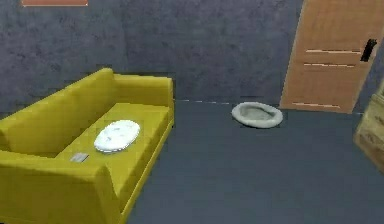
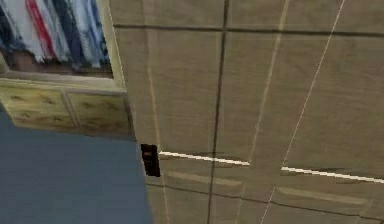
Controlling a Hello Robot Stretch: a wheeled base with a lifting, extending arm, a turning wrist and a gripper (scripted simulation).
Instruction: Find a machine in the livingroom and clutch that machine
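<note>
The robot's base stands on the dark floor (image 1: 260, 170). Its front is turned toward a yellow sofa (image 1: 60, 135) at the forward view's left and toward the corner of the walls beyond. Its reaching side faces a wooden door (image 2: 270, 100) that stands very near.

Mustard yellow for the sofa (image 1: 60, 125) at near left; white for the round dish (image 1: 117, 136) on its seat. Pale grey for the ring-shaped bed (image 1: 257, 114) farther off. Orange-brown wood grain on the far right door (image 1: 325, 55). Mottled slate blue on wall (image 1: 200, 40) and floor (image 1: 250, 170). Red, white and blue among hanging clothes (image 2: 50, 30).
</note>
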